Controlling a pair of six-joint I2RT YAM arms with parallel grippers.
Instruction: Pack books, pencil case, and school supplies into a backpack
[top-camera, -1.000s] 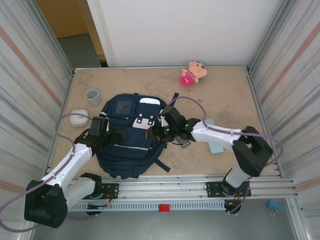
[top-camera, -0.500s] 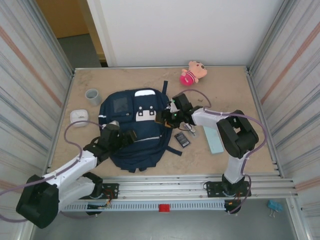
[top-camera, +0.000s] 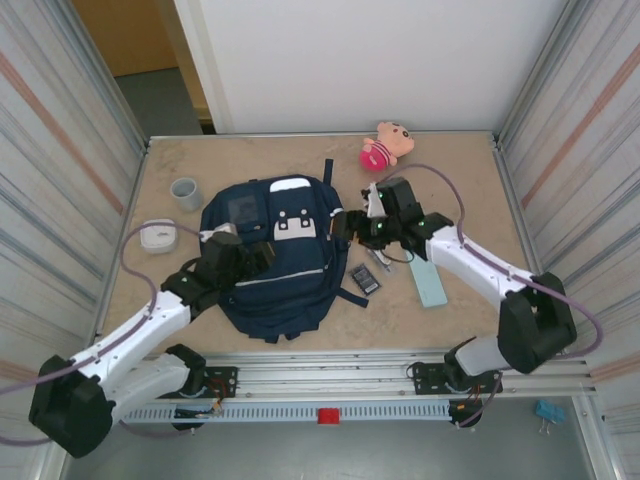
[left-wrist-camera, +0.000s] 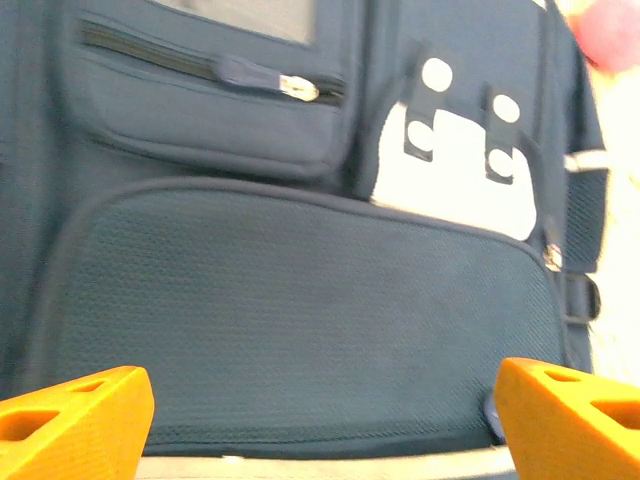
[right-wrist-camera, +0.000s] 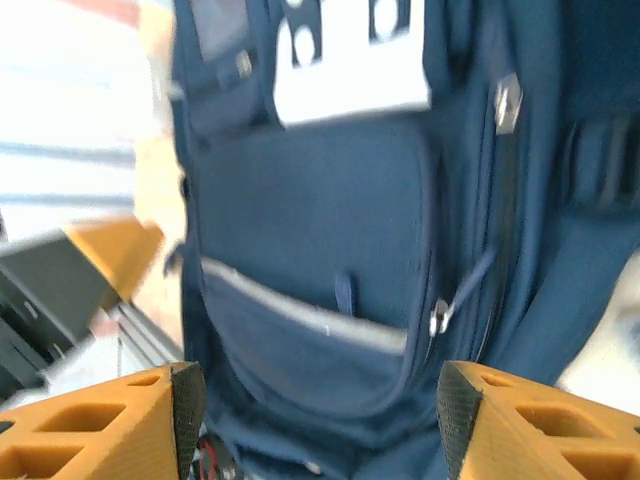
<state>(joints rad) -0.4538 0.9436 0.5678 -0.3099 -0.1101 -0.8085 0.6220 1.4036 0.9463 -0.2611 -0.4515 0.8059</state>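
Observation:
The dark navy backpack (top-camera: 285, 275) lies flat on the table with its white patches up; its front pockets show in the left wrist view (left-wrist-camera: 300, 330) and the right wrist view (right-wrist-camera: 320, 230). My left gripper (top-camera: 256, 258) hovers over its lower left part, jaws wide open (left-wrist-camera: 320, 425), nothing between them. My right gripper (top-camera: 346, 228) is at the pack's right edge, open and empty (right-wrist-camera: 315, 410). A small dark calculator (top-camera: 364, 279), a slim clear-grey item (top-camera: 383, 259) and the pale teal pencil case (top-camera: 428, 281) lie right of the pack. The books are out of view.
A grey cup (top-camera: 185, 192) stands at the back left and a white oblong object (top-camera: 157, 237) lies left of the pack. A pink plush toy (top-camera: 386, 145) sits at the back. Metal walls close in both sides; a rail runs along the near edge.
The backpack has shifted away from the near edge and turned. My right gripper has drawn back to the pack's right edge, uncovering the calculator. My left gripper has moved onto the pack's lower left.

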